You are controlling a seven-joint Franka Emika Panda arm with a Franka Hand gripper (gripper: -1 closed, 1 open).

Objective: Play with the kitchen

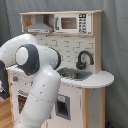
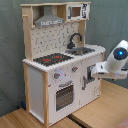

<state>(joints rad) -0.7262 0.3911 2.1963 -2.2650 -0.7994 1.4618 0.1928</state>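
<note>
In the second exterior view the gripper [image 2: 91,75] sits against the kitchen [image 2: 57,75] front, right of the oven door [image 2: 64,96]; jaws' state indeterminable.

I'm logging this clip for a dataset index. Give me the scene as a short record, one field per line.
setting: toy kitchen on a wooden floor, grey backdrop
hob: black with red rings, on the second exterior view's left of the sink
sink: grey basin with black tap behind it
top shelf: grey hood and microwave
oven: door shut, below the hob
arm: white, fills the foreground in the first exterior view
gripper: near the kitchen's front, under the sink; fingers' state unclear
</note>
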